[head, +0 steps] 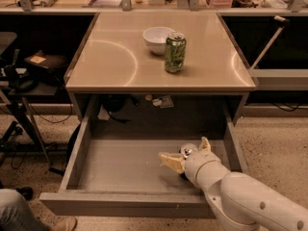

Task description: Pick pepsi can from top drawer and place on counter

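Pepsi can [188, 152] is sitting in the top drawer [125, 165], my end effector [185, 149] straddling it, spread open; lift and placing on the worktop [211, 57] are waiting ahead.

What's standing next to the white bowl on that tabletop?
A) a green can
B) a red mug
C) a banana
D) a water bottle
A: a green can stands beside the white bowl on the counter. The gripper is down in the top drawer, open around the pepsi can.
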`<state>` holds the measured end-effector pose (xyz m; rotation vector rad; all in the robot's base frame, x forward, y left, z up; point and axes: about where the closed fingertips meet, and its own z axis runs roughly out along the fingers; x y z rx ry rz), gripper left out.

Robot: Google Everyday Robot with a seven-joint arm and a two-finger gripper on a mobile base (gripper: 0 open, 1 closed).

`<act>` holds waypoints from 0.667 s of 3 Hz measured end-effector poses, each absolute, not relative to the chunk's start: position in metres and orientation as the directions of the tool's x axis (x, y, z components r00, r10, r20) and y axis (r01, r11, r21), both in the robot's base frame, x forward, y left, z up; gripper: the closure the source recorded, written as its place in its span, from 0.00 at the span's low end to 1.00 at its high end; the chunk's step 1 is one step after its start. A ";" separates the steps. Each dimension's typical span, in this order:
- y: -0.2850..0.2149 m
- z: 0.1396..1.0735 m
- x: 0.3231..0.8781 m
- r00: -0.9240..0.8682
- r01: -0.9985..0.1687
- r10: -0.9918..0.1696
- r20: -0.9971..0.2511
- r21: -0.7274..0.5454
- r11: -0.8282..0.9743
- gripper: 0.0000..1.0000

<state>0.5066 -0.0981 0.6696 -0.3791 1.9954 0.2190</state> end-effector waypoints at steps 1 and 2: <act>-0.098 0.670 0.507 -0.405 -0.359 -0.168 -0.899 -0.013 0.933 0.42; -0.098 0.670 0.507 -0.405 -0.359 -0.168 -0.899 -0.013 0.933 0.65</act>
